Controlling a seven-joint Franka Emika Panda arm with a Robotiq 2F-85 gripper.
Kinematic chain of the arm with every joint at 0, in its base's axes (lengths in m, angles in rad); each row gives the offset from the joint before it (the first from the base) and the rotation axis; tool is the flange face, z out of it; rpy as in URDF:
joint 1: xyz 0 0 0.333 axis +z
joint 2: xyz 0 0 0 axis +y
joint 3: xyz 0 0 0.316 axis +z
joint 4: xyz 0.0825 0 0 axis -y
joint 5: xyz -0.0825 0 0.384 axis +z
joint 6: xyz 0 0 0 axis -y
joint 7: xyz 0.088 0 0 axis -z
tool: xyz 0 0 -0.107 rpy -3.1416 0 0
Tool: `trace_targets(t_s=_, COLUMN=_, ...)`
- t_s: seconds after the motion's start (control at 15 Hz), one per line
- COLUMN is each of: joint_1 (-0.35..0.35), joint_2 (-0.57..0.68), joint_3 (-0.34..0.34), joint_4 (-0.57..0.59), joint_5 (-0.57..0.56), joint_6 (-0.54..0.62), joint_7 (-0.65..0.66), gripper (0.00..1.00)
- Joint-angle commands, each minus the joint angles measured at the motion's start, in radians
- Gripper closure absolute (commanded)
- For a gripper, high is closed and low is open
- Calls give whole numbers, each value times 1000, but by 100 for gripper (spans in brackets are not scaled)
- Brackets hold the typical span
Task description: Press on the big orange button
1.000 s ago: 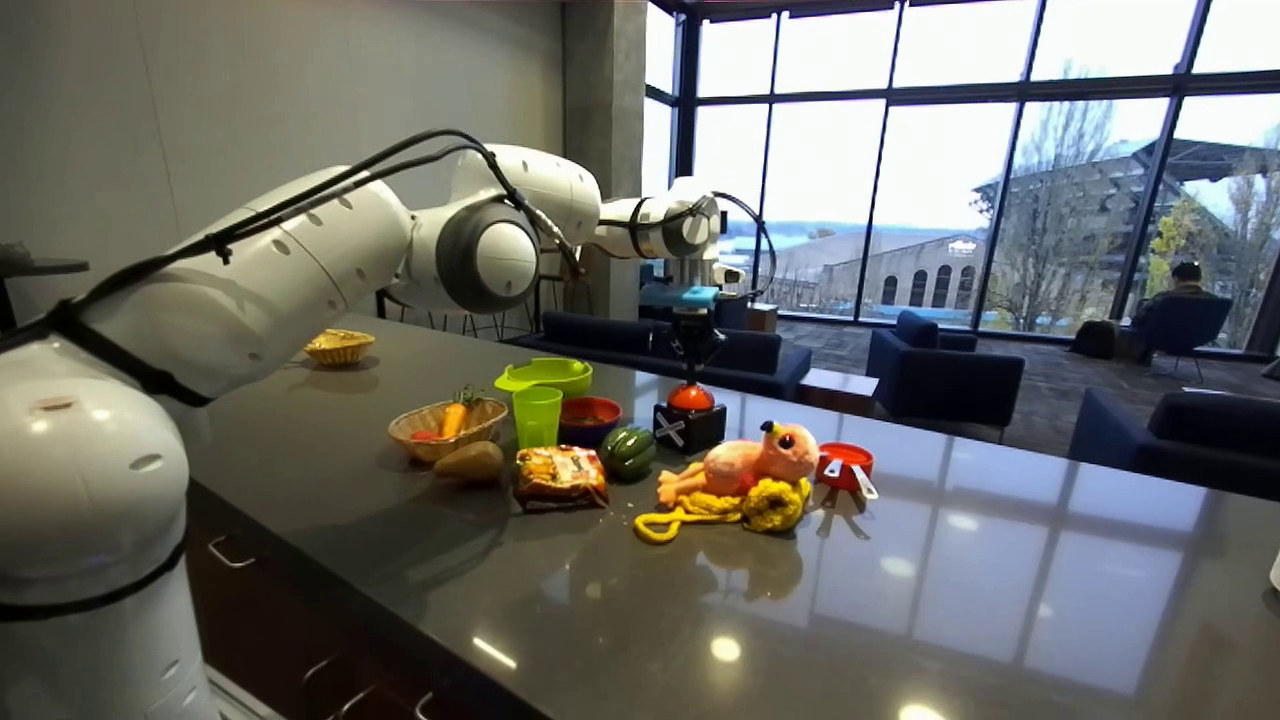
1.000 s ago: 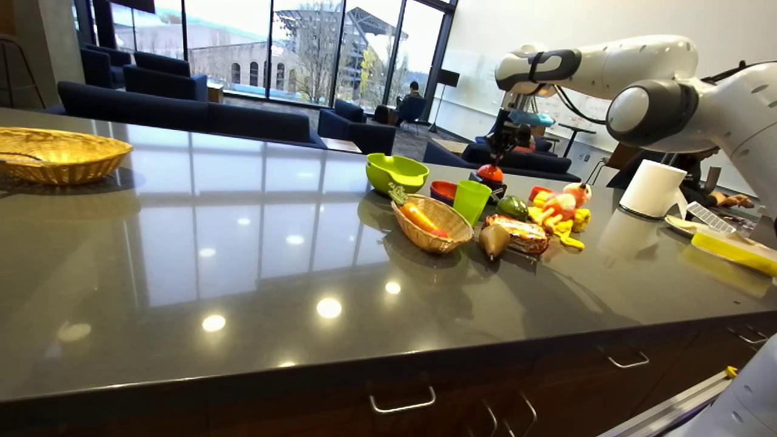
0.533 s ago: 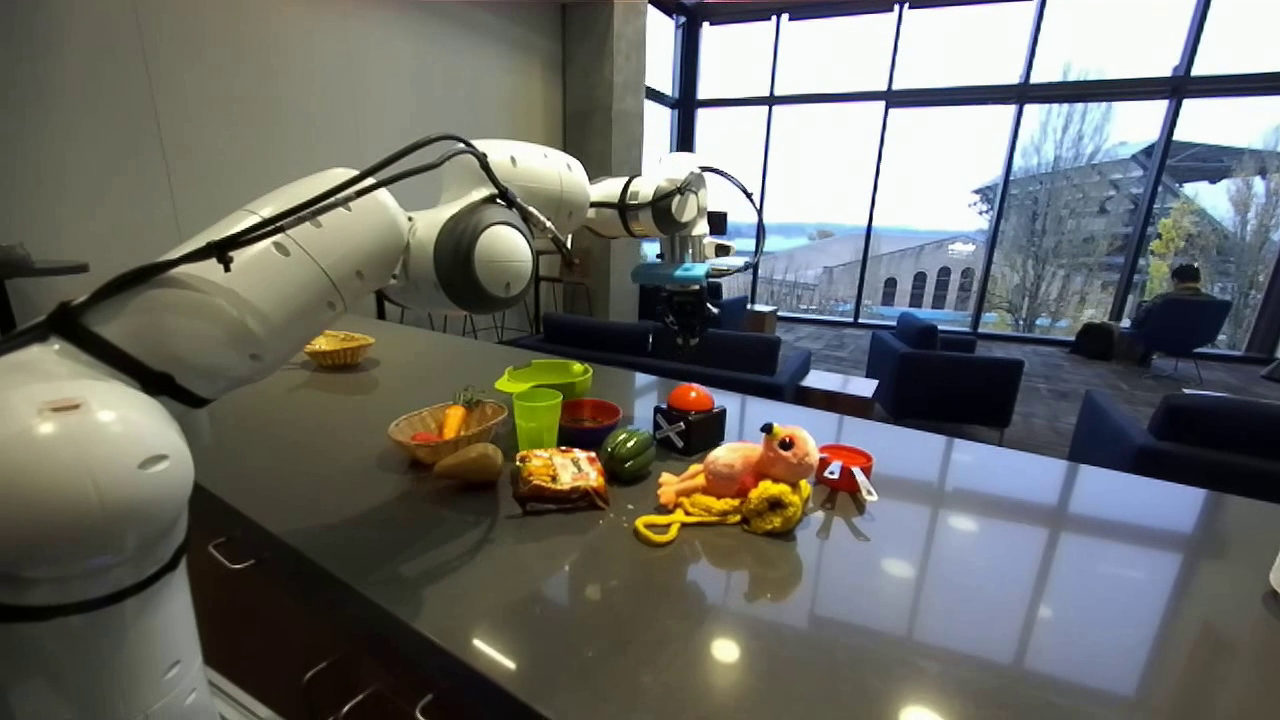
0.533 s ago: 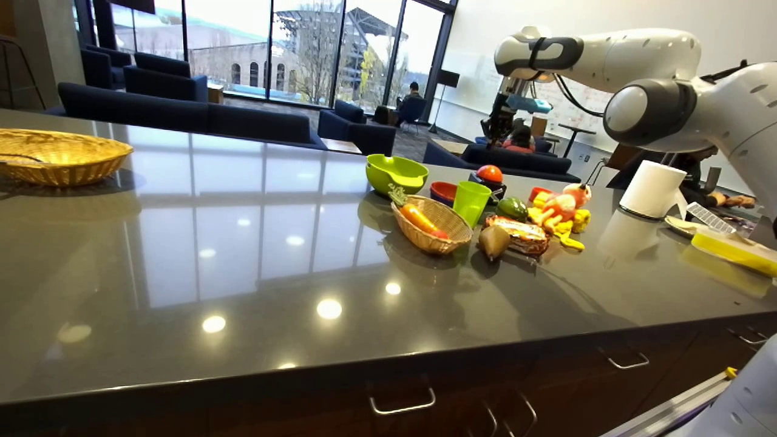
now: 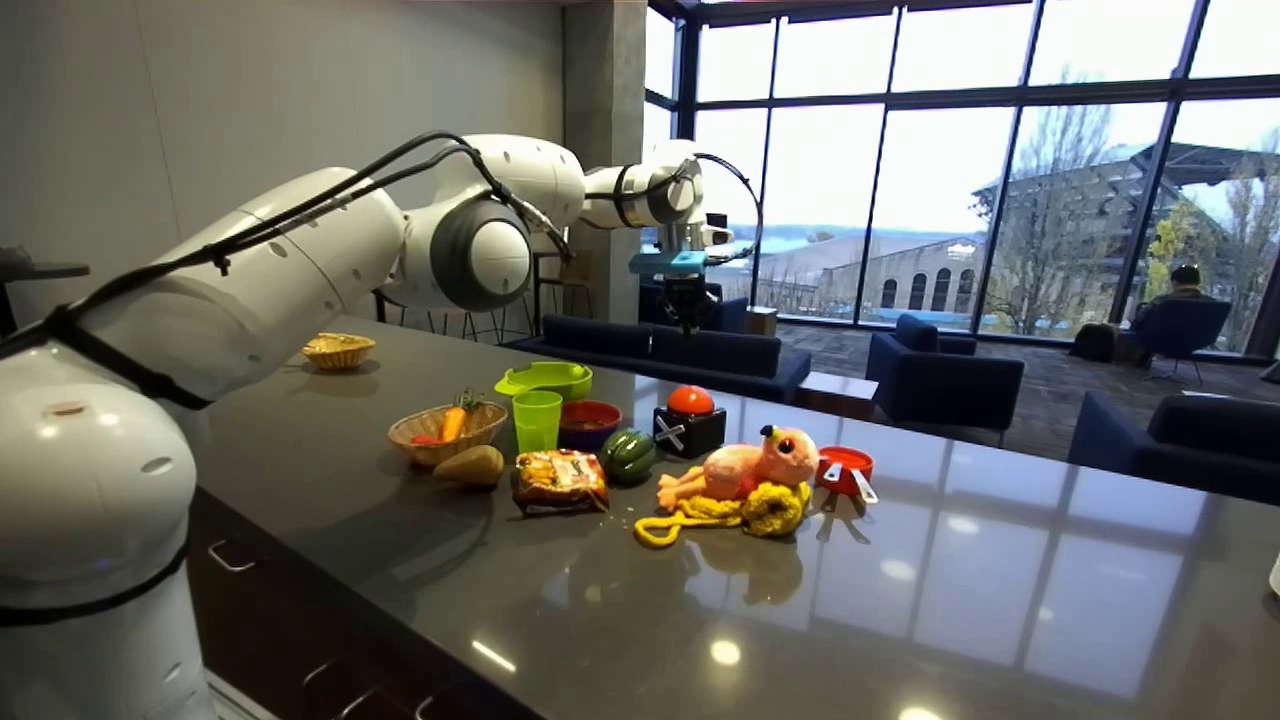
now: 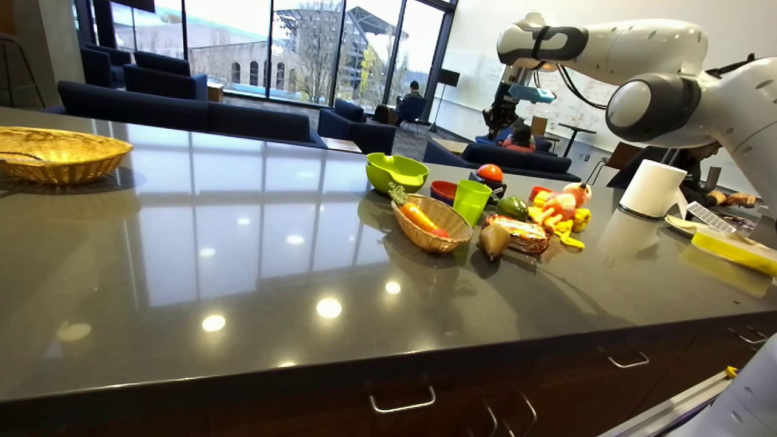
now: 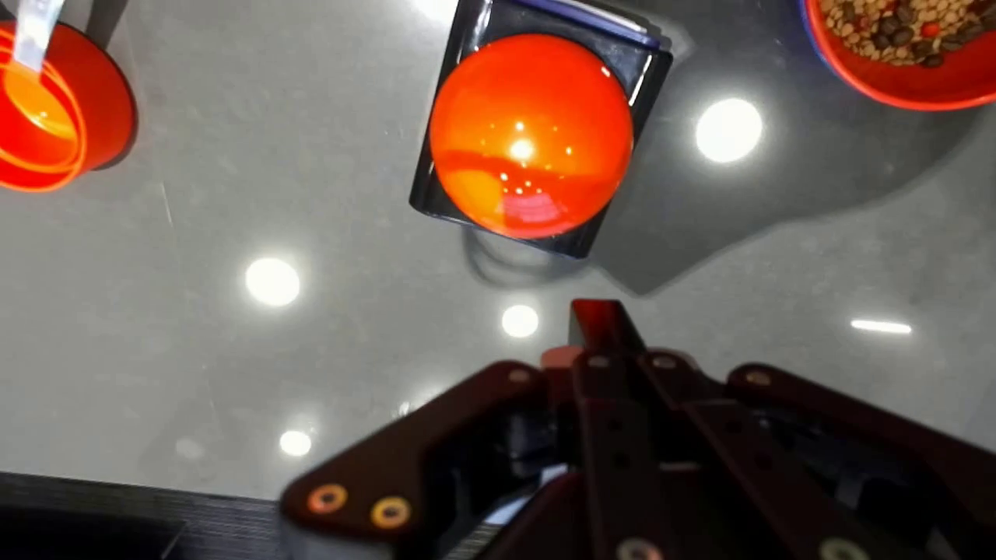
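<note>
The big orange dome button sits on a black box with a white X on the grey counter. The button shows in both exterior views point(image 5: 691, 400) point(image 6: 490, 173) and large at the top of the wrist view point(image 7: 531, 136). My gripper point(image 5: 690, 325) hangs above the button, with a clear gap between its fingertips and the dome. It also shows in an exterior view point(image 6: 489, 136). In the wrist view, the fingertips point(image 7: 603, 311) are together with nothing between them, below the button in the picture.
Near the button are a green striped squash point(image 5: 629, 455), a red bowl point(image 5: 590, 420), a green cup point(image 5: 537, 420), a pink plush bird point(image 5: 745, 465) and red measuring cups point(image 5: 845, 468). A wicker basket point(image 6: 432, 237), a green bowl point(image 6: 396, 173) and a paper towel roll point(image 6: 652, 189) also stand on the counter.
One second ago my fingertips were down at the top of the button. The gripper has since risen well above it, and slightly higher over the last half second. The button has stayed in place.
</note>
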Motion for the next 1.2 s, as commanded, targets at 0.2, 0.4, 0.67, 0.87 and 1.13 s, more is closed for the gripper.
trace_targets(t_s=0.2, joint_1=-29, joint_2=41, joint_3=-13, joint_4=-11, joint_5=1, joint_6=-56, joint_7=36, gripper=100)
trace_targets(t_s=0.4, joint_1=-43, joint_2=71, joint_3=-2, joint_4=-17, joint_5=16, joint_6=-99, joint_7=45, gripper=100)
trace_targets(t_s=0.67, joint_1=-41, joint_2=84, joint_3=4, joint_4=0, joint_5=24, joint_6=-141, joint_7=51, gripper=100)
trace_targets(t_s=0.87, joint_1=-32, joint_2=57, joint_3=2, joint_4=13, joint_5=16, joint_6=-128, joint_7=45, gripper=100)
trace_targets(t_s=1.13, joint_1=-23, joint_2=11, joint_3=5, joint_4=40, joint_5=20, joint_6=-121, joint_7=48, gripper=100)
